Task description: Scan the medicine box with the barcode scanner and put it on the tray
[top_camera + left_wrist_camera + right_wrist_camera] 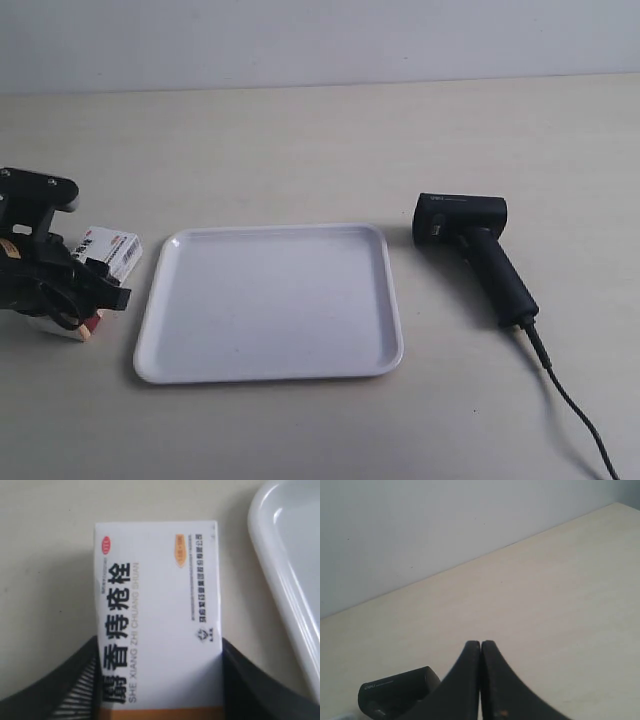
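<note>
The medicine box [157, 615], a white carton with black Chinese text and an orange band at its near end, sits between the fingers of my left gripper [159, 645], which is shut on its two long sides. In the exterior view this box [112, 250] and gripper [80, 285] are at the far left, just beside the white tray [270, 370]. The black barcode scanner [475, 250] lies on the table right of the tray, cable trailing toward the front. My right gripper [480, 644] is shut with nothing in it, outside the exterior view.
The tray's rim [280, 580] runs close beside the box in the left wrist view. The scanner cable [570, 400] curls to the front right corner. A pale wall borders the far edge of the beige table [300, 140]. The right arm is outside the exterior view.
</note>
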